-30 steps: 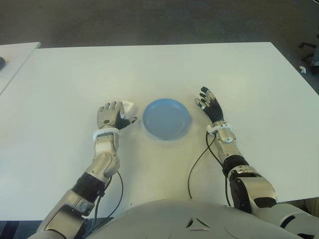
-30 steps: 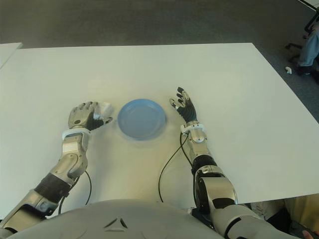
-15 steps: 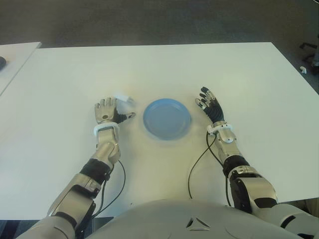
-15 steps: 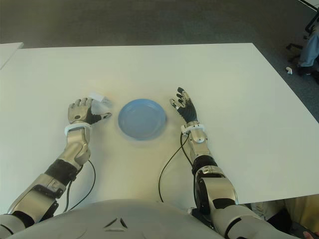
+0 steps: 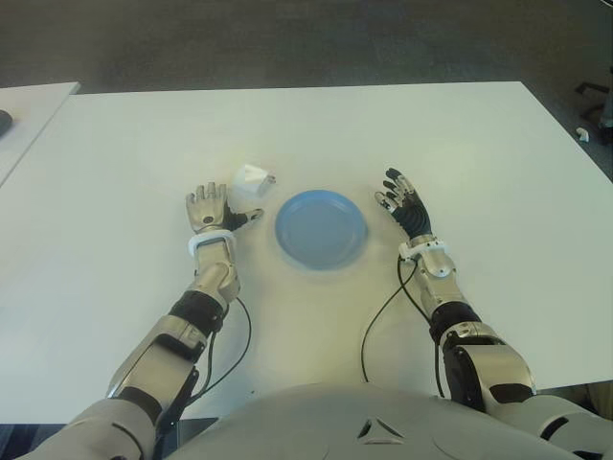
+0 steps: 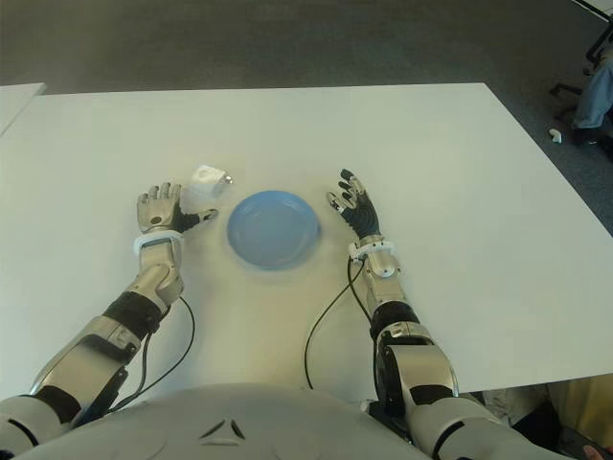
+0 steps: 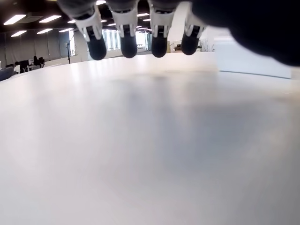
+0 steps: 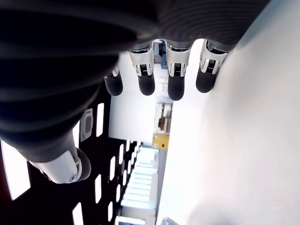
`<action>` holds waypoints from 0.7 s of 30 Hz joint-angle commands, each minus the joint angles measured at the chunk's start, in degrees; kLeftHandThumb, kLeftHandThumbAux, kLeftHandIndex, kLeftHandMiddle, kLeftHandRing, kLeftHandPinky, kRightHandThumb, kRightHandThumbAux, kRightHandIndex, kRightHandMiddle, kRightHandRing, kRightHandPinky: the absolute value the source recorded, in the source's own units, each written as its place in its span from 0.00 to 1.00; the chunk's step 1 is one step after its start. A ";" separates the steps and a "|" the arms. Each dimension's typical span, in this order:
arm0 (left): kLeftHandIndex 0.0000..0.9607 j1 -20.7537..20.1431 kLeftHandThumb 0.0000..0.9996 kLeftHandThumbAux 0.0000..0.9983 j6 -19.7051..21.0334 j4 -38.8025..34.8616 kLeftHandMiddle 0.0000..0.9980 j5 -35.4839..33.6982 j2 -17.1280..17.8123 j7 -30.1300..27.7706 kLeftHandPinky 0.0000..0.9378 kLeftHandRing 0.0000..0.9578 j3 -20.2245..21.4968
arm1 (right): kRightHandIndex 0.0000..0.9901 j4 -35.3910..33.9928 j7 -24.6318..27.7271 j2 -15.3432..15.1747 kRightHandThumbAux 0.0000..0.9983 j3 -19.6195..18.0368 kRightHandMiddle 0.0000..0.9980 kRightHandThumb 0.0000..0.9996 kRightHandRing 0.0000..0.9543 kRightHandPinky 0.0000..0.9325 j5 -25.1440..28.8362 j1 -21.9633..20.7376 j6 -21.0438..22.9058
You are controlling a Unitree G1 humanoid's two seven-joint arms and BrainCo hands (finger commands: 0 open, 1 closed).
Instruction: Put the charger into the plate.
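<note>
A white table [image 5: 316, 134] fills the eye views, with a blue plate [image 5: 321, 228] lying near its middle. The plate holds nothing. The charger [image 5: 253, 179], a small white block with its metal prongs pointing toward the plate, lies on the table at about ten o'clock from the plate, just beside its rim but not touching it. The left hand [image 5: 214, 209] shows at nine o'clock from the plate and at about seven o'clock from the charger, close to the charger yet apart from it; its fingers [image 7: 128, 32] are released and stretched out straight, grasping nothing, and the thumb points toward the plate. The right hand [image 5: 404, 203] shows at three o'clock from the plate, just beside its rim, with its fingers [image 8: 174, 75] likewise released, loosely extended and grasping nothing. A thin dark cable [image 5: 379, 316] runs from the right wrist down over the table toward the robot's body, and another loops beside the left forearm.
</note>
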 commanded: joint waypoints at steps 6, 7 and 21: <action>0.00 0.12 0.06 0.21 0.37 5.26 0.03 -2.01 -1.34 -0.86 0.00 0.00 -2.03 | 0.00 0.73 0.51 0.21 0.64 -0.10 0.07 0.12 0.08 0.07 0.41 1.95 0.79; 0.00 -0.12 0.06 0.21 0.14 5.70 0.03 -2.22 -1.35 -0.63 0.00 0.00 -2.01 | 0.00 0.79 0.52 0.22 0.64 -0.11 0.07 0.12 0.08 0.07 0.42 1.93 0.77; 0.00 -1.19 0.04 0.22 -0.89 6.78 0.04 -3.99 -1.41 1.93 0.00 0.01 -2.19 | 0.00 1.29 0.14 0.28 0.61 -0.15 0.08 0.13 0.09 0.08 0.27 1.73 0.34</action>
